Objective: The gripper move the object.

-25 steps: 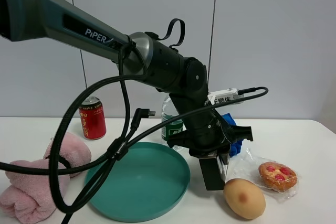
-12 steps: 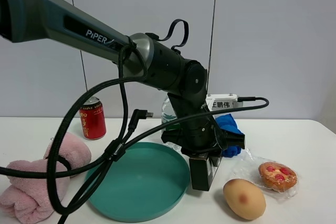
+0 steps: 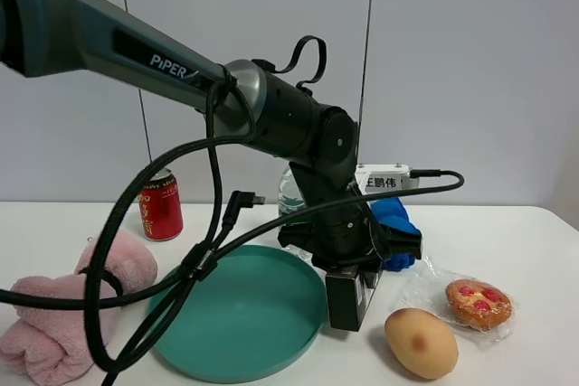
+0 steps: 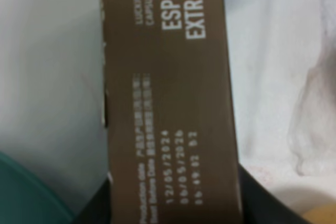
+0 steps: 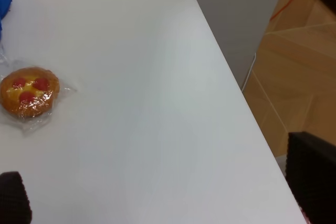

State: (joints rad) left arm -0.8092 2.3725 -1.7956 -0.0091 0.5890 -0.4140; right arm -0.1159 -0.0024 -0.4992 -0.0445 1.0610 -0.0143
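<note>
My left pincer point(image 3: 351, 270) clamps the brown box point(image 3: 347, 300) upright, lower middle, between teal plate point(image 3: 237, 318) and tan egg-shaped lump point(image 3: 421, 342).

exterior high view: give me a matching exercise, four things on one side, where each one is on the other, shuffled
Things:
1 red can
2 pink towel
3 wrapped tart
4 espresso capsule box

Places:
a clamped in the left gripper
b farthest right
c front left
d back left

Pairs: 1-d, 2-c, 3-b, 4-a
</note>
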